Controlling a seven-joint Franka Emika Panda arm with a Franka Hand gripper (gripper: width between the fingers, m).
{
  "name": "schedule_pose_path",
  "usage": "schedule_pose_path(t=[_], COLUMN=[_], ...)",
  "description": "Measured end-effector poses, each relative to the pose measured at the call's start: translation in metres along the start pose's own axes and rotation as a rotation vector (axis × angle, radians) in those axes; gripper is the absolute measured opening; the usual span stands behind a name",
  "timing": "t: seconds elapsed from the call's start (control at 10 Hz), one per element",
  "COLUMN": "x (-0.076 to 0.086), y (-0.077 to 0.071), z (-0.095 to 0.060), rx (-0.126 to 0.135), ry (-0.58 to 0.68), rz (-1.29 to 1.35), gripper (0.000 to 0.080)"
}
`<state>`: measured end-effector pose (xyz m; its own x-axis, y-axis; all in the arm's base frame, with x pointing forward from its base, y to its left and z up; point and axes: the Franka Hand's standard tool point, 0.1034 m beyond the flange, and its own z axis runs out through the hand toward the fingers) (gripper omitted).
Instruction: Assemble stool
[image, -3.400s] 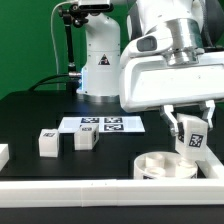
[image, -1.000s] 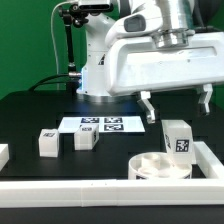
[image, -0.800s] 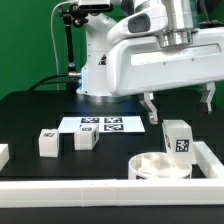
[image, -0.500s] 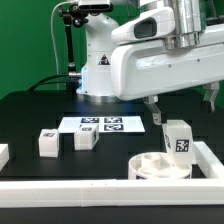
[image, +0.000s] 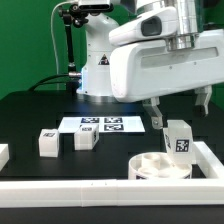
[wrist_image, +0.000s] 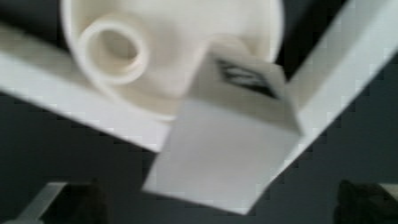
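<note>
The round white seat disc (image: 160, 166) lies at the exterior view's lower right, against the border rail. One white leg (image: 179, 139) with a black-and-white tag stands upright in it. My gripper (image: 181, 105) hangs just above that leg, open and empty, its fingers (image: 156, 113) spread well to either side. In the wrist view the leg (wrist_image: 228, 140) fills the middle, with the seat disc (wrist_image: 151, 50) behind it. Two more tagged legs (image: 47, 142) (image: 85, 138) lie on the table at the exterior view's left.
The marker board (image: 102, 124) lies mid-table behind the loose legs. A long white border rail (image: 70, 186) runs along the front edge and up the right side (image: 212, 158). The arm's base (image: 98, 70) stands at the back. A small white piece (image: 3, 153) sits at far left.
The gripper let go of the leg, leaving it standing in the seat disc. It then opened wide and rose above the leg, drifting slightly to the exterior view's left.
</note>
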<state>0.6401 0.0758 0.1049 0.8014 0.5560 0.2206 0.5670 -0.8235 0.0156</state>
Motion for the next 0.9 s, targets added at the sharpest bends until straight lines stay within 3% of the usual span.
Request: schedule_pose_path(t=[0.1, 0.6, 0.9], x=[0.0012, -0.0016, -0.0027], y=[-0.0021, -0.0002, -0.0002], z=[0.0007, 0.0025, 0.007], rx=[-0.011, -0.018, -0.028], ry=[-0.012, -0.03, -0.056], rz=[-0.108, -0.42, -0.758], gripper=[0.0649, 0.0649, 0.0649])
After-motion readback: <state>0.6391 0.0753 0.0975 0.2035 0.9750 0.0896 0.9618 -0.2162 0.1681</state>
